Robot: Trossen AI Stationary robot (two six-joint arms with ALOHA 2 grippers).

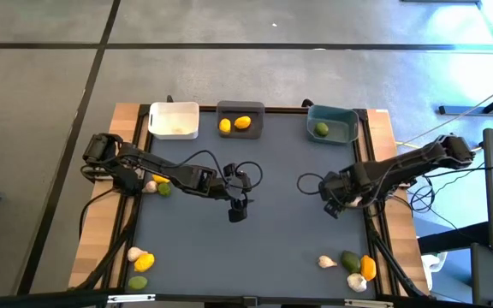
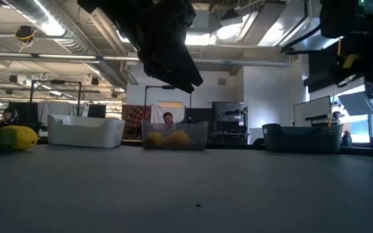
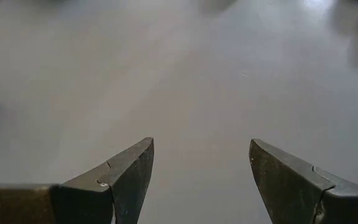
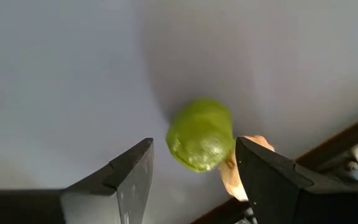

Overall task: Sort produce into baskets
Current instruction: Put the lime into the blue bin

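Observation:
My right gripper [image 1: 332, 205] [image 4: 194, 142] points down near the table's right edge, open. In the right wrist view a green lime [image 4: 201, 134] lies on the table below the gap between the fingers, with a whitish garlic bulb [image 4: 238, 171] against it. My left gripper [image 1: 238, 210] [image 3: 201, 168] hangs open over bare table at mid-table. At the far edge stand a white basket [image 1: 175, 120], a dark grey basket [image 1: 240, 118] with two yellow fruits, and a teal basket [image 1: 332, 124] with one lime.
Loose produce lies in four groups: under each arm [image 1: 157, 184], at the near left corner [image 1: 139, 261] and at the near right corner [image 1: 353, 265]. Wooden strips [image 1: 383, 137] border the dark mat. Cables loop beside both grippers.

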